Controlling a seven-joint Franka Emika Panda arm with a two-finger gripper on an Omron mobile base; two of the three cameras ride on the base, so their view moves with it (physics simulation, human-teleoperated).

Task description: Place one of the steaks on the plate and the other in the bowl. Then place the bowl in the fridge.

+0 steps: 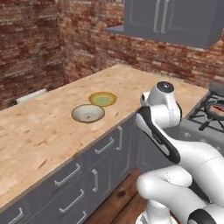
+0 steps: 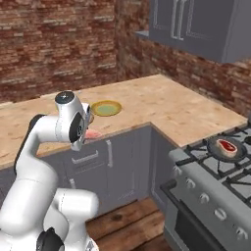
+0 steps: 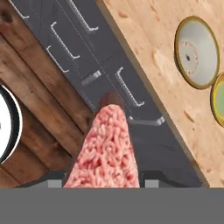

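Observation:
My gripper (image 2: 88, 129) is shut on the paler pinkish steak (image 3: 107, 148), which hangs over the dark cabinet fronts just off the counter edge. Its pink tip (image 2: 93, 134) pokes out under the hand. The tan-rimmed bowl (image 1: 88, 113) sits empty on the counter near the edge, with the empty yellow-green plate (image 1: 103, 99) right behind it. Both lie up and to the right in the hand view, the bowl (image 3: 197, 52) nearer than the plate (image 3: 218, 98). The red steak (image 2: 226, 146) lies in a dark pan on the stove. The fridge is out of view.
The wooden counter (image 1: 39, 131) runs along a brick wall, above grey drawers with silver handles (image 1: 104, 146). A gas stove (image 2: 215, 181) stands at the right end. Grey wall cabinets (image 1: 170, 19) hang above. A wooden floor (image 3: 39, 100) lies below.

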